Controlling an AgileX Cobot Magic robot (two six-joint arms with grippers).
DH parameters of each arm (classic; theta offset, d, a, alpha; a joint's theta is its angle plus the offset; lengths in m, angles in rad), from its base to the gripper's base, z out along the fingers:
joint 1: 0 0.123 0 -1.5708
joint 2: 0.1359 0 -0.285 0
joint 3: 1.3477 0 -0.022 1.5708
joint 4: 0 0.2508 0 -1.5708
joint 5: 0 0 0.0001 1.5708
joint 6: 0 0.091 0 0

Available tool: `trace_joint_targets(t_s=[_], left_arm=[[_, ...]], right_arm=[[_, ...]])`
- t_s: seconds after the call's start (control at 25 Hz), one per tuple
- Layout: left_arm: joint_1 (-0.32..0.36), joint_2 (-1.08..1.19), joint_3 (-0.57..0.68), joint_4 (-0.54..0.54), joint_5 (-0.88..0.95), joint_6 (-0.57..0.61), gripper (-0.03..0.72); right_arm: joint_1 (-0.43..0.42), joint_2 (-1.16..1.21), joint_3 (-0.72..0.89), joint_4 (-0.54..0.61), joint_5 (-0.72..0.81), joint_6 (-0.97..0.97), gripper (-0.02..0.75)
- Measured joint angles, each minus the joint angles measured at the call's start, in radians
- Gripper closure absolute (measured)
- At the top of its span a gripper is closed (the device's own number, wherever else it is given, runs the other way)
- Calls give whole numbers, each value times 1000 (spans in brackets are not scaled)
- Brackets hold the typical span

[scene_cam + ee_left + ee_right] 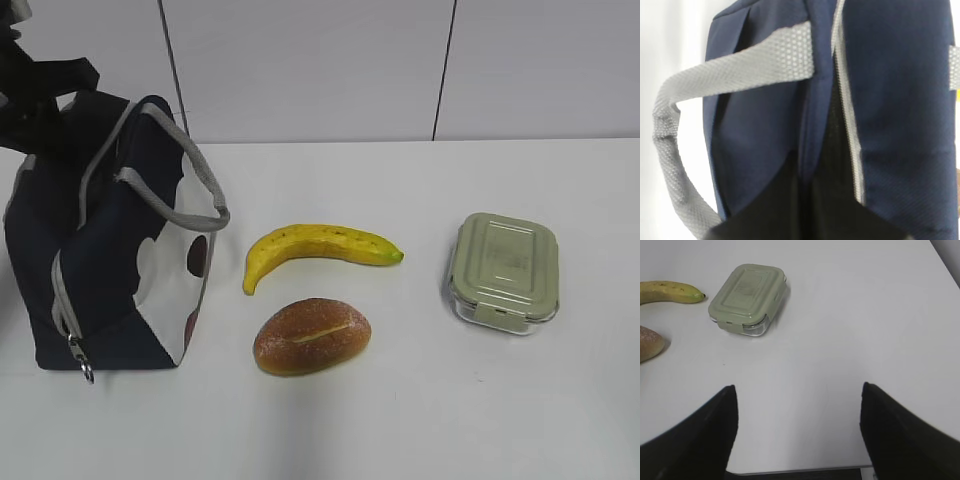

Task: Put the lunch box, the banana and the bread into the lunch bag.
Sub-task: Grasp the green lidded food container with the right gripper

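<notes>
I see the box [747, 297] lying up-left of my right jaws [797, 432], which stand apart over bare counter [850, 330], while my left jaws are shut at the bag [110, 240], far left.

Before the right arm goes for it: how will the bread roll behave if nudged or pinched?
The bread is a rounded oval resting on the bare table, so a side nudge would probably rock or roll it. Its glossy crust looks slick, so it may slip in a pinch. If it is real bread, it is probably light and may dent.
</notes>
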Motion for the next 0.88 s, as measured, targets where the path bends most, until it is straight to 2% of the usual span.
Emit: trace_joint_targets(t_s=[0.32, 0.72, 0.88], left_arm=[[0, 0, 0, -43, 25, 41, 691], [0, 0, 0, -83, 28, 60, 691], [0, 0, 0, -86, 28, 60, 691]], right_arm=[[0, 0, 0, 0, 0, 0, 174], [0, 0, 0, 65, -4, 0, 174], [0, 68, -26, 82, -63, 0, 174]])
